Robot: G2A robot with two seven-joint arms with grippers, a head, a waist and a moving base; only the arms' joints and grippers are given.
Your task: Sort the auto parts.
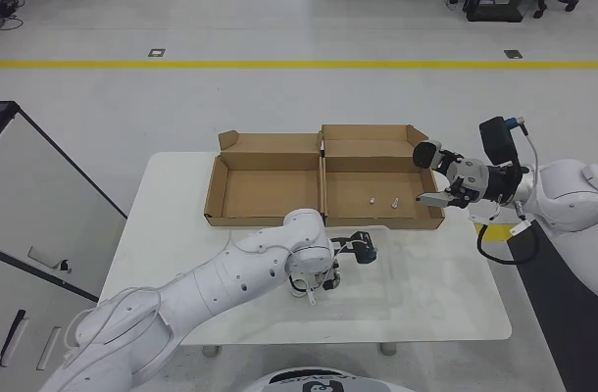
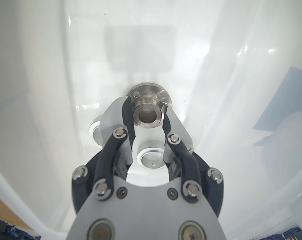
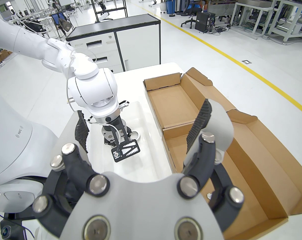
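Observation:
My left gripper (image 2: 147,118) is part open around a metal flanged bushing (image 2: 147,114), its pads (image 2: 127,118) on both sides of the sleeve but not yet gripping it, low inside a white translucent tray (image 2: 216,51). Two silver ring parts lie in that tray, one (image 2: 152,157) between the fingers' bases and one (image 2: 94,132) half hidden behind a finger. From above, the left gripper (image 1: 323,282) is at the table's middle. My right gripper (image 3: 141,131) stands open with nothing in it, held above the right cardboard box's (image 1: 377,186) right end (image 1: 428,174).
Two open cardboard boxes stand side by side at the back of the table; the left one (image 1: 265,191) holds nothing, the right one has two small parts (image 1: 382,203). A grey cabinet (image 3: 116,38) stands beyond the table's far end.

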